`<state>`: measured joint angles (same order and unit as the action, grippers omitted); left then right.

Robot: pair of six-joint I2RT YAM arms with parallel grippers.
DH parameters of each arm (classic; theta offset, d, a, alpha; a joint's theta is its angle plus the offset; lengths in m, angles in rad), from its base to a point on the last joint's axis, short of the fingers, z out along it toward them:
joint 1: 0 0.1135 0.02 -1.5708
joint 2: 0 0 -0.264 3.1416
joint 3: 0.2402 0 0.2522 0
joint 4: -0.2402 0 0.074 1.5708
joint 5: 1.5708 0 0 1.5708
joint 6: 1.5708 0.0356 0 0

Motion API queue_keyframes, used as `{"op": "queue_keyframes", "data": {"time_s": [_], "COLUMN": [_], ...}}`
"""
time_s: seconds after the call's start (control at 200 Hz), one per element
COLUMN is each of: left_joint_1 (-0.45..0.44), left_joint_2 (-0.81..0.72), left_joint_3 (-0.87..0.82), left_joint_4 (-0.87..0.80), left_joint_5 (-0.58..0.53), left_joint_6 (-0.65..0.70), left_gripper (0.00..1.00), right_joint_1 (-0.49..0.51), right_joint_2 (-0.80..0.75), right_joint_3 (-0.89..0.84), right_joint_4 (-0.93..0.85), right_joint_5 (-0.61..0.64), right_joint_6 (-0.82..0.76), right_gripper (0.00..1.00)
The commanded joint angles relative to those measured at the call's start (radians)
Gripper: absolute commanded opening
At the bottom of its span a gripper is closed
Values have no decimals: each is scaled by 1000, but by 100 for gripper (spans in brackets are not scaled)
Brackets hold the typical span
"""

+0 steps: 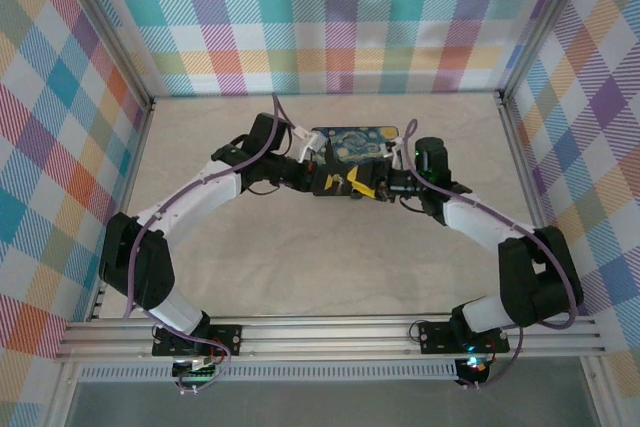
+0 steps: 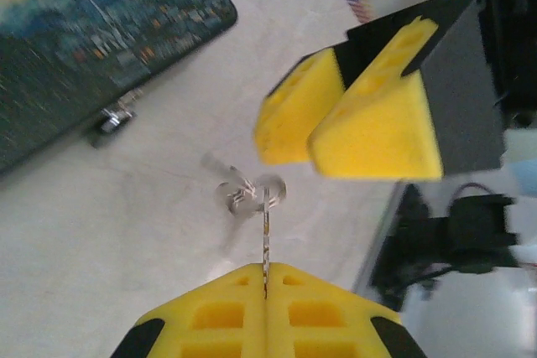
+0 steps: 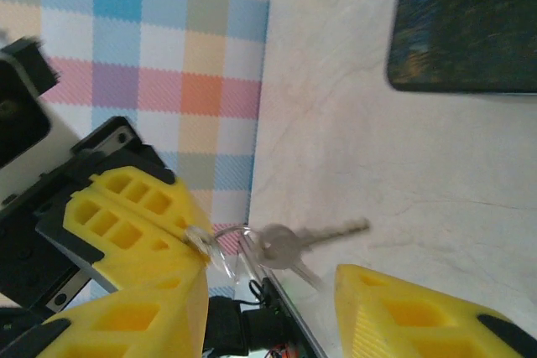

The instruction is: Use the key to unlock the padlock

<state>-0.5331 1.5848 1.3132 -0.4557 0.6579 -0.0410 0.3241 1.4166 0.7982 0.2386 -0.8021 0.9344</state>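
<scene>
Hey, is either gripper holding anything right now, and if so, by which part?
The left gripper pinches the key by its blade, and the ring end sticks out free. The right gripper is open and holds nothing.

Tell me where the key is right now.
In the left wrist view the key is pinched in the left end effector, just off the corner of the dark painted mat. The open right end effector sits close on its right.
</scene>
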Motion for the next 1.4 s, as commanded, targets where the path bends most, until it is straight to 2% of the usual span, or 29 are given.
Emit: {"op": "queue_keyframes", "data": {"time_s": [0.0,0.195,0.35,0.495,0.585,0.74,1.395], "left_joint_1": [-52,-127,-132,-146,-148,-152,-159], "left_joint_2": [7,16,21,-13,-33,-54,-80], "left_joint_3": [24,-46,-63,-153,-198,-219,-225], "left_joint_4": [-34,126,266,391,461,484,456], "left_joint_5": [-226,-316,-343,-333,-337,-349,-355], "left_joint_6": [254,647,751,868,870,872,919], "left_gripper": [0,0,0,0,0,0,0], "right_joint_1": [-10,-9,-7,-8,-7,-2,42], "right_joint_2": [-34,-25,-23,-32,-25,-4,54], "right_joint_3": [76,143,165,121,115,115,140], "right_joint_4": [-180,-246,-276,-212,-210,-176,-146], "right_joint_5": [20,46,63,78,77,51,59], "right_joint_6": [-32,104,180,279,285,295,288], "right_gripper": [45,46,47,46,43,39,35]}}
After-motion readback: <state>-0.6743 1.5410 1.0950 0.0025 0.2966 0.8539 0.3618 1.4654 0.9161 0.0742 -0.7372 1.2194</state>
